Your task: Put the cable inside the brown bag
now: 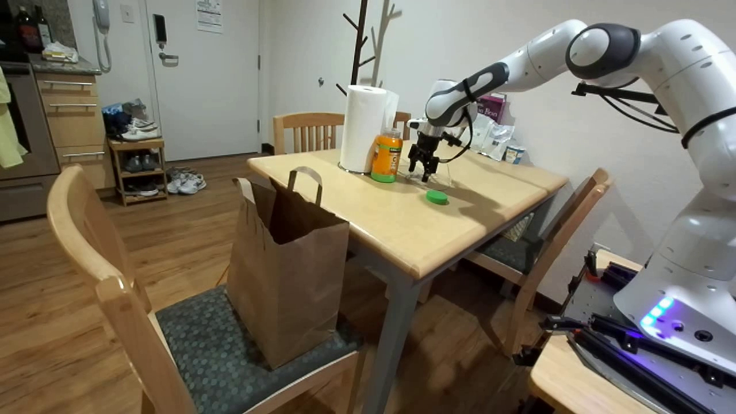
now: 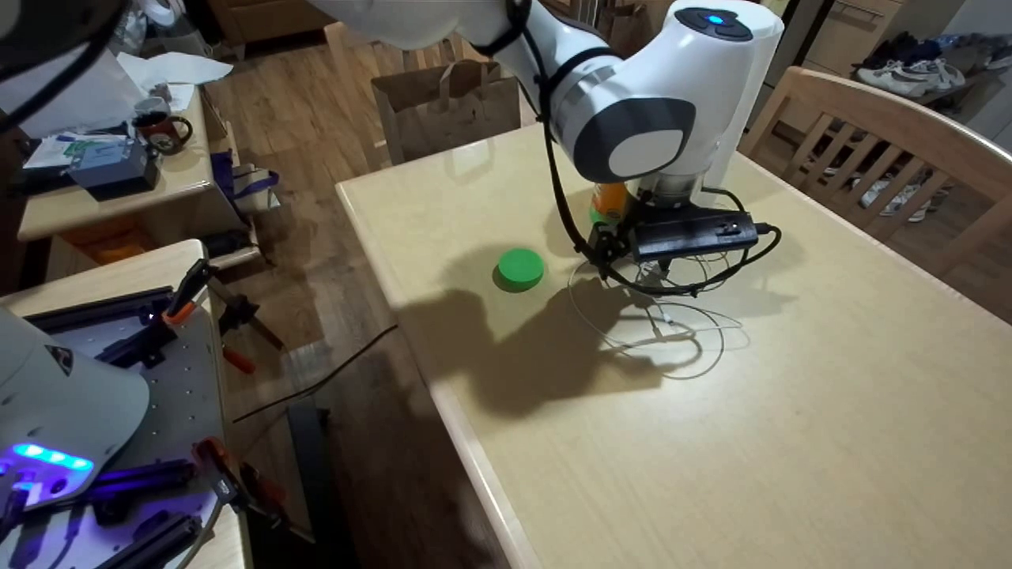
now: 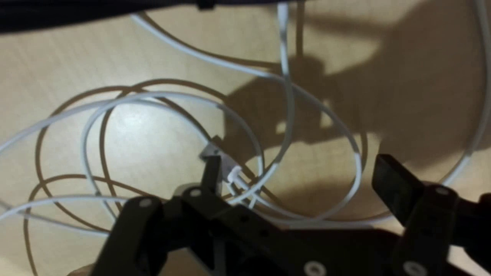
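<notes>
Loosely coiled on the pale wooden table, the thin white cable makes several overlapping loops. Low over that part of the table hangs the black end effector, its two fingers spread wide, with loops of cable showing between them in the wrist view; whether they touch it cannot be told. Also on the table are a white paper-towel roll, an orange bottle and a flat green lid. Just past the table's edge, the tall brown bag stands upright on a cushioned chair, its top open and one paper handle raised.
</notes>
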You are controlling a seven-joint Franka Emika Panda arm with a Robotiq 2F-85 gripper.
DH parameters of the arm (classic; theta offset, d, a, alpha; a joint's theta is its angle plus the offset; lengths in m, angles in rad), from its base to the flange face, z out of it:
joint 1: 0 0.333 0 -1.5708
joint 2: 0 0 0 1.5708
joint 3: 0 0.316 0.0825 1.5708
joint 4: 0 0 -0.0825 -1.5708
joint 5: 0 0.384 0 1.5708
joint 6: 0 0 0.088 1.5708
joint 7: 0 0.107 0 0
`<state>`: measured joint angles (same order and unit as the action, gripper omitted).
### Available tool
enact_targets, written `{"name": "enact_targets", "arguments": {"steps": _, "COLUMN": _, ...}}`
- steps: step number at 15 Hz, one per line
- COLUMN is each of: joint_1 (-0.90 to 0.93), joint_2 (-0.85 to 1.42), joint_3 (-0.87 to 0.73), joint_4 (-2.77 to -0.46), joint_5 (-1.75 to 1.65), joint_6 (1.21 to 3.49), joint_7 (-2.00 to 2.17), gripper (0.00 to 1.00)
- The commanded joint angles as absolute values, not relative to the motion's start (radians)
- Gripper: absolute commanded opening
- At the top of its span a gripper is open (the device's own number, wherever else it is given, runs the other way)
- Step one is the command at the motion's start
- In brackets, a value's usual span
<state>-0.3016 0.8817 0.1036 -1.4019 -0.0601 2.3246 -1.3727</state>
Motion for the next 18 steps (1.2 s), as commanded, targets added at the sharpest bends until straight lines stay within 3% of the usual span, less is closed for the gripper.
{"name": "enact_targets", "arguments": {"steps": 1, "joint_1": -0.324, "joint_2": 0.955, "joint_3": 0.109, "joint_4": -1.299, "joint_5": -0.012, "joint_6": 2.235, "joint_7": -1.43, "gripper": 0.93}}
{"name": "enact_targets", "arguments": {"steps": 2, "joint_1": -0.325, "joint_2": 0.967, "joint_3": 0.108, "joint_4": -1.277, "joint_5": -0.005, "joint_6": 2.212, "joint_7": -1.431, "gripper": 0.74}}
{"name": "enact_targets", "arguments": {"steps": 12, "joint_1": -0.326, "joint_2": 0.948, "joint_3": 0.11, "joint_4": -1.223, "joint_5": 0.051, "joint_6": 2.168, "joint_7": -1.419, "gripper": 0.07}}
{"name": "enact_targets", "arguments": {"steps": 14, "joint_1": -0.33, "joint_2": 0.945, "joint_3": 0.111, "joint_4": -1.23, "joint_5": 0.063, "joint_6": 2.174, "joint_7": -1.418, "gripper": 0.0}}
{"name": "enact_targets", "arguments": {"steps": 18, "joint_1": -0.335, "joint_2": 0.917, "joint_3": 0.108, "joint_4": -1.252, "joint_5": 0.08, "joint_6": 2.193, "joint_7": -1.406, "gripper": 0.01}}
